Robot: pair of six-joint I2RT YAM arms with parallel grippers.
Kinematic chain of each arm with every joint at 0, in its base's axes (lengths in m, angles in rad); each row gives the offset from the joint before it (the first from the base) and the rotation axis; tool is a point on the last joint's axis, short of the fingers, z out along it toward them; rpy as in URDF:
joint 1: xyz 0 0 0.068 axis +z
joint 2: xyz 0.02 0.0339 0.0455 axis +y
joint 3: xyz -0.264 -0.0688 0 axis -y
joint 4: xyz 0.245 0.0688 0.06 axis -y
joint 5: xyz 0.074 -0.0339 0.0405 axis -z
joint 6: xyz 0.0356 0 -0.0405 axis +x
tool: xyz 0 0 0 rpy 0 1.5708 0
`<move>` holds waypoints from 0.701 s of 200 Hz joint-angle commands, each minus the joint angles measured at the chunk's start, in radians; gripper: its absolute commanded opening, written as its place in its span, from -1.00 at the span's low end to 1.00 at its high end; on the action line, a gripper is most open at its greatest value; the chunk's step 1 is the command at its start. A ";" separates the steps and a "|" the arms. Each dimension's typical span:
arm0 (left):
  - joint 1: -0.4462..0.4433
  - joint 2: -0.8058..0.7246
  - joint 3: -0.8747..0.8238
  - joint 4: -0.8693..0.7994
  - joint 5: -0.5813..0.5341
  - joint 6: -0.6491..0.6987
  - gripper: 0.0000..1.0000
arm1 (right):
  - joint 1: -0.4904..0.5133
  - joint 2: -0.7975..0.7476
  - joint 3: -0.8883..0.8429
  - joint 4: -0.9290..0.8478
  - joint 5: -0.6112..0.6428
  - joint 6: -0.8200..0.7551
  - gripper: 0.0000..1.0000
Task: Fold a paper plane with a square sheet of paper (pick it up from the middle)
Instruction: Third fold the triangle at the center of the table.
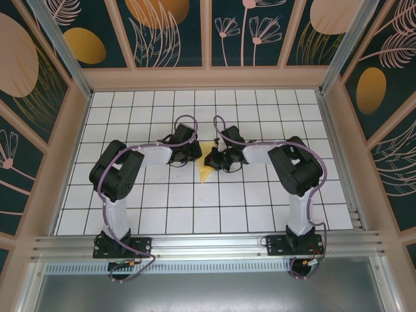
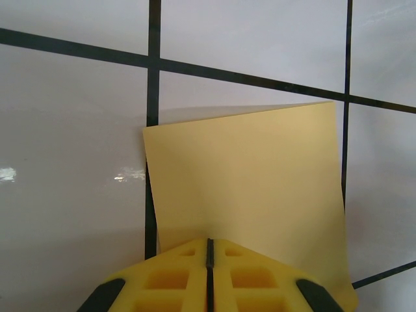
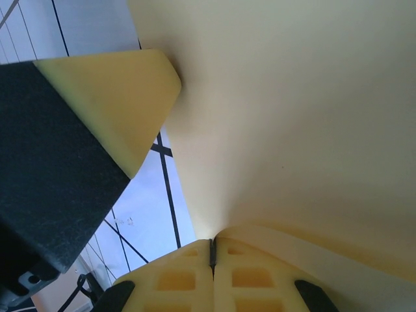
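The left fingers (image 2: 170,281) are closed on the square sheet of paper (image 2: 250,188). The right fingers (image 3: 250,278) pinch it too.

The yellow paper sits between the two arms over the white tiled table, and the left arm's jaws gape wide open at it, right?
Not quite. The jaws of the left arm are shut, not wide open: the left wrist view shows them pressed together on the edge of the yellow paper. The rest holds.

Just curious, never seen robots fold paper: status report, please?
Left jaws shut on pale-yellow square paper sheet. Right jaws shut on it too. Sheet curved between them. No obstacle seen.
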 commanded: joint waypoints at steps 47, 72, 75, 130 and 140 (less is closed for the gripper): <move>-0.003 0.047 0.004 -0.030 0.013 0.017 -0.78 | 0.007 0.029 0.034 -0.018 0.004 -0.038 -0.96; -0.002 0.048 0.003 -0.030 0.013 0.017 -0.78 | 0.009 0.033 0.039 -0.025 0.001 -0.053 -0.96; -0.003 0.048 0.003 -0.030 0.013 0.017 -0.78 | 0.011 0.033 0.041 -0.027 0.000 -0.055 -0.96; -0.003 0.049 -0.001 -0.026 0.019 0.016 -0.78 | 0.021 0.035 0.050 -0.035 -0.006 -0.081 -0.95; -0.003 0.049 -0.002 -0.026 0.021 0.016 -0.78 | 0.022 0.037 0.051 -0.035 -0.005 -0.082 -0.95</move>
